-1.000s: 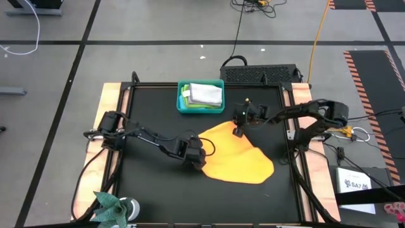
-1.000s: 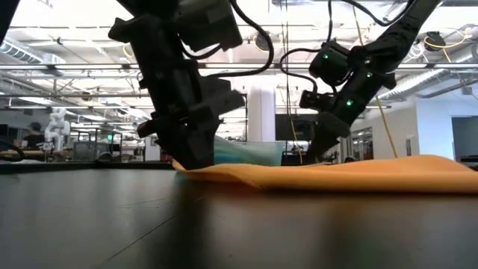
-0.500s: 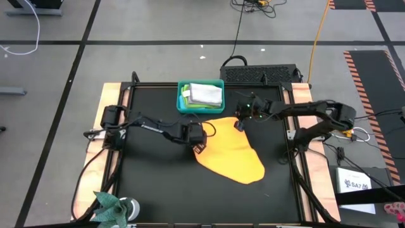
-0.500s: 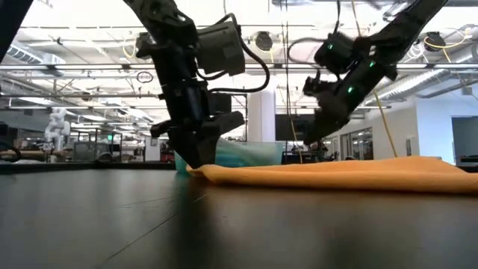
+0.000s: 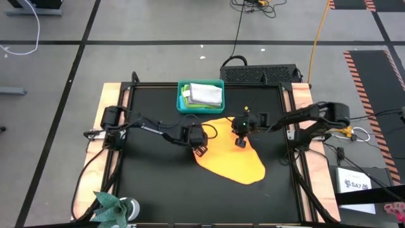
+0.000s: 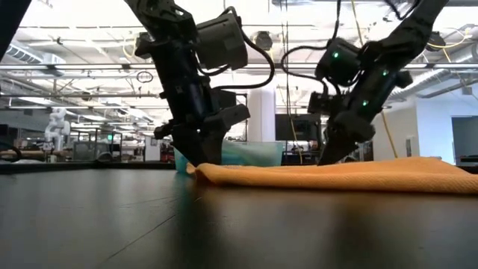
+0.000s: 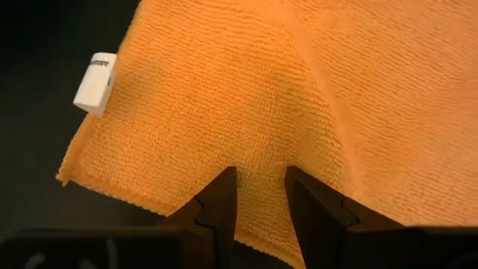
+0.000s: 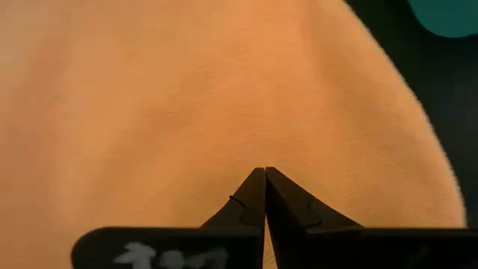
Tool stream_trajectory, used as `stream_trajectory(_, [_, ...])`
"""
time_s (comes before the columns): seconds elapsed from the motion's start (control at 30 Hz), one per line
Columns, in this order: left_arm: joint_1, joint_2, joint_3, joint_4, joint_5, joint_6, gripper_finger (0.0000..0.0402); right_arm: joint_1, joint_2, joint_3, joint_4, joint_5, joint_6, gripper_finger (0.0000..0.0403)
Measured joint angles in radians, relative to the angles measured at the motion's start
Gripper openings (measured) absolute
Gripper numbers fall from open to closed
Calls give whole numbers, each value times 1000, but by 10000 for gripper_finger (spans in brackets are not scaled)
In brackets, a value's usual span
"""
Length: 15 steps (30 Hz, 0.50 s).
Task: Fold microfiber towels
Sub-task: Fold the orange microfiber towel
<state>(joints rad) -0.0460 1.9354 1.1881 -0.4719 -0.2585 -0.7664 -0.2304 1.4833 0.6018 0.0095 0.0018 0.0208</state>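
Observation:
An orange-yellow microfiber towel (image 5: 231, 155) lies spread flat on the black table (image 5: 152, 183). My left gripper (image 5: 200, 149) stands at the towel's left edge and is part open on it. A white tag (image 7: 95, 82) sits at a nearby corner. My right gripper (image 5: 241, 142) is shut, its tips down on the towel's far middle part. Other towels, a light grey one (image 5: 205, 94) on top, lie folded in the teal bin (image 5: 182, 104) at the table's far edge. My left gripper holds its two fingers apart on the towel's left edge (image 7: 258, 187), coming steeply from above. A low ridge of cloth runs away from the fingers. The towel stays lying on the table. My right gripper has its shut fingertips (image 8: 264, 179) on the towel's upper face, slanting down from the table's right. Whether any cloth is caught between them I cannot tell.
The teal bin stands just beyond the towel's far tip. A small potted plant (image 5: 114, 206) sits at the near left corner. Bare black table lies left of and in front of the towel. Wooden rails (image 5: 297, 101) border the table.
My left gripper has gone toward the far edge, dragging the towel's left edge along the table; the towel has turned and drawn in narrower. My right gripper went toward the far edge, then came back toward the near edge onto the towel.

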Motion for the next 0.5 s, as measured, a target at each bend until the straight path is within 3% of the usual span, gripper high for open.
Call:
stream_trajectory(0.27, [-38, 0, 0, 3, 5, -57, 118, -91, 44, 0, 83, 53, -96, 0])
stream_trajectory(0.5, [-67, 0, 0, -2, 21, -78, 118, -169, 35, 16, 89, 38, -114, 0])
